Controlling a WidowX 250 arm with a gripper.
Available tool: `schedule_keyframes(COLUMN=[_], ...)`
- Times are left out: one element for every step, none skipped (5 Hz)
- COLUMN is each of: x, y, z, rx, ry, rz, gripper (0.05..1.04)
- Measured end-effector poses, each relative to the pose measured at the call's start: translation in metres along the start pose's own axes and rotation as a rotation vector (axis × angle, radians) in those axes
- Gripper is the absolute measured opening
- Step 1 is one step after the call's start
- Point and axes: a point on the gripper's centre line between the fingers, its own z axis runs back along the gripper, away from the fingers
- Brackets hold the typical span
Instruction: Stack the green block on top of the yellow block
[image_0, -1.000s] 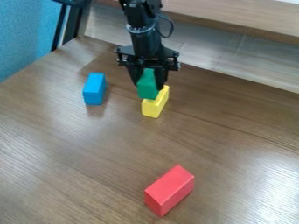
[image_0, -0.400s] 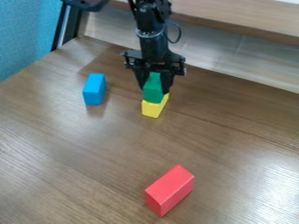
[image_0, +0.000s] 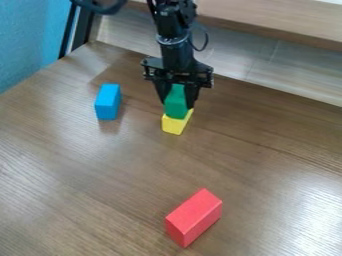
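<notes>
Green block (image_0: 175, 98) clamped in gripper (image_0: 178, 104) at far centre, perhaps resting on yellow block (image_0: 174, 125). Blue block (image_0: 107, 102) seen left, red block (image_0: 194, 216) near. Judged light, stiff; best gripped by opposite flat sides.

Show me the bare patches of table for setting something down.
The table has a broad bare band between the red block and the blue block and yellow block, plus open wood on either side of the red block. It is crowded around the pincer, which holds the green block right at the yellow block.
</notes>
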Motion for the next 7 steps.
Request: schedule_keyframes(x=[-0.001, 0.000, -0.001, 0.000, 0.010, 0.013, 0.011], y=[0.002, 0.002, 0.002, 0.000, -0.004, -0.002, -0.002], z=[-0.001, 0.000, 0.001, 0.007, 0.041, 0.070, 0.094], rx=[0.015, 0.017, 0.013, 0.004, -0.052, -0.079, -0.080], ry=[0.014, 0.012, 0.019, 0.012, -0.079, -0.140, -0.172], rz=[0.002, 0.000, -0.001, -0.001, 0.010, 0.019, 0.031], gripper=[0.917, 1.008, 1.002, 1.000, 1.000, 1.000, 1.000])
